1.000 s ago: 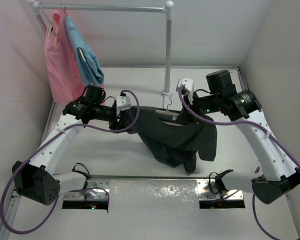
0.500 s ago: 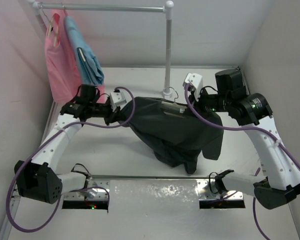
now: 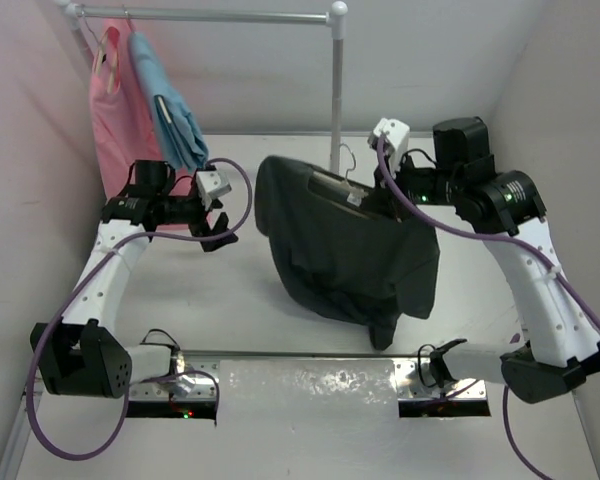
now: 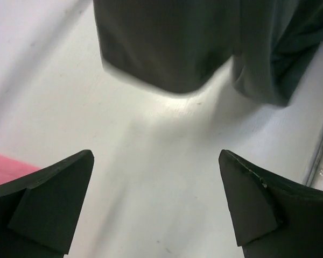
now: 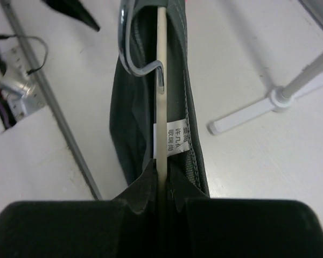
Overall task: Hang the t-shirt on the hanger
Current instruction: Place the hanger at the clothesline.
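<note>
Nearest you, the lower hem of the t-shirt is drooping toward the table; whether it is brushing the surface, I cannot tell. Further in, your left claw is hanging released, fingers spread wide and gripping nothing, well apart from the cloth. Your right claw is clenching the hanger near its top, with the shirt draping over it above mid-table. I am judging the dressing nearly done, though the low folds are looking bunched. Be holding that right wrist level and bringing the left in slowly to tug the slack side even. Beyond, the rail is carrying a pink garment and a blue garment
</note>
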`<action>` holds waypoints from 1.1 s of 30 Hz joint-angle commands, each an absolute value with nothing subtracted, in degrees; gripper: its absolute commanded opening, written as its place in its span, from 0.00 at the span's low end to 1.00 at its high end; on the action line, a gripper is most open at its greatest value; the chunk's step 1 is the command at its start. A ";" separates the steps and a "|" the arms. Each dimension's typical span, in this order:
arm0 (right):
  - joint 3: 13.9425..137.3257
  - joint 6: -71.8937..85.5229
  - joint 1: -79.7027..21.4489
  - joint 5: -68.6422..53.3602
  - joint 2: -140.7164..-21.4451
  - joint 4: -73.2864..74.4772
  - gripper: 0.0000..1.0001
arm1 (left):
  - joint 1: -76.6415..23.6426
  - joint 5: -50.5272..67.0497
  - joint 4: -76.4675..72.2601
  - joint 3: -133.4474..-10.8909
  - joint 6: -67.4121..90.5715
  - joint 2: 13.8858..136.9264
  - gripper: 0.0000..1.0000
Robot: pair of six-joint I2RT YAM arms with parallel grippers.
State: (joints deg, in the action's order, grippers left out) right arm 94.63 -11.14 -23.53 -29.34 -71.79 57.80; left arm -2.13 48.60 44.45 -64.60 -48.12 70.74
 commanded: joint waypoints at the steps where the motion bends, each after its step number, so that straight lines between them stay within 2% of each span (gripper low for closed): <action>1: 101.84 -0.63 -27.83 -21.48 -74.87 47.11 0.00 | -1.32 40.75 35.55 -66.89 -37.47 70.40 1.00; 2: 104.21 2.08 -30.04 -16.92 -77.93 48.07 0.00 | -1.32 37.21 32.98 -66.01 -31.96 70.05 1.00; 3: 109.81 3.33 -31.80 -8.78 -79.87 48.95 0.00 | -1.32 28.56 30.44 -65.22 -29.38 69.18 1.00; 6: 120.28 10.36 -35.41 0.23 -88.05 51.42 0.00 | -1.32 16.83 25.13 -63.98 -22.16 67.94 1.00; 10: 127.87 13.71 -35.95 11.92 -95.26 50.02 0.00 | -1.32 19.67 28.29 -63.37 -19.87 65.92 1.00; 13: 127.53 14.67 -35.86 14.23 -97.64 39.86 0.00 | -1.32 22.06 28.04 -59.61 -18.90 63.11 1.00; 22: 129.37 10.55 -34.98 13.28 -106.17 20.33 0.00 | -1.32 19.07 25.75 -54.58 -18.99 58.18 1.00; 33: 133.50 12.41 -27.77 0.73 -112.94 10.31 0.00 | -1.32 18.81 23.91 -49.75 -18.90 55.37 1.00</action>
